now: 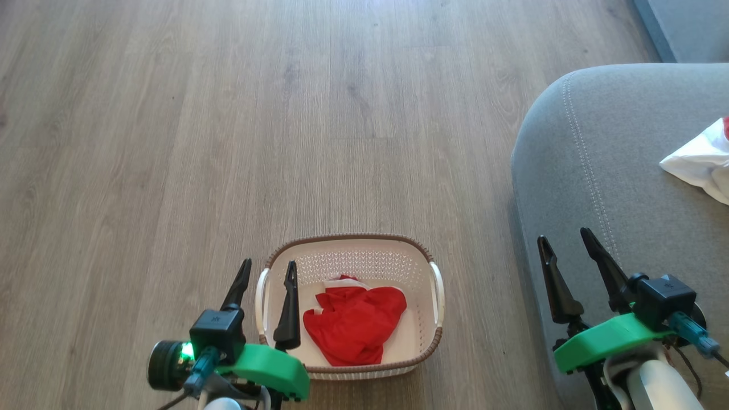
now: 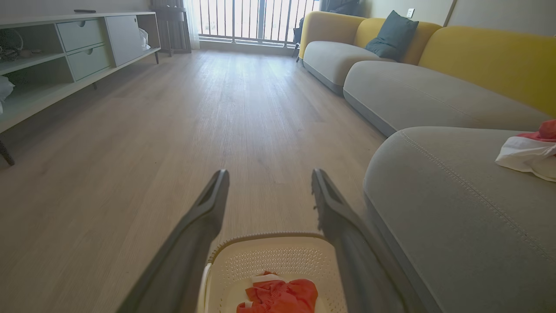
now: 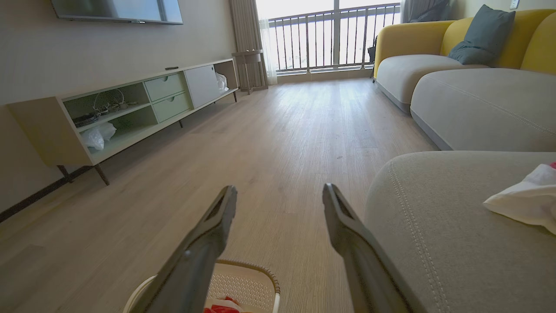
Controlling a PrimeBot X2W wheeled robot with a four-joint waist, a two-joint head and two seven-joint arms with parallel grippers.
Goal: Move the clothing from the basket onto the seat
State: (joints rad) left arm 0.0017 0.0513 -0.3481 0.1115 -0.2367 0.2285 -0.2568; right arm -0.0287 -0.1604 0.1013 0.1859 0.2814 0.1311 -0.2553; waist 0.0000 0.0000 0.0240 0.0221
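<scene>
Where the pale wooden floor spreads across the left of the scene, the left gripper hangs at the near left. Its jaws are spread wide and hold nothing; one finger shows over the floor, the other over the left inner edge of the basket. This cream perforated basket with a brown woven-look rim stands on the floor close to the robot. The mostly red garment lies crumpled on its bottom, toward the near side, with a small strip of white at its far edge. Further right, the right gripper points over the near left edge of the grey seat, its jaws likewise wide apart and empty. The seat stands apart from the basket, with a strip of floor between them, and its stitched seam curves round the corner. At the far right, the red-and-white garment rests on the seat cushion, mostly white where it shows and cut off at the edge of the head view.
</scene>
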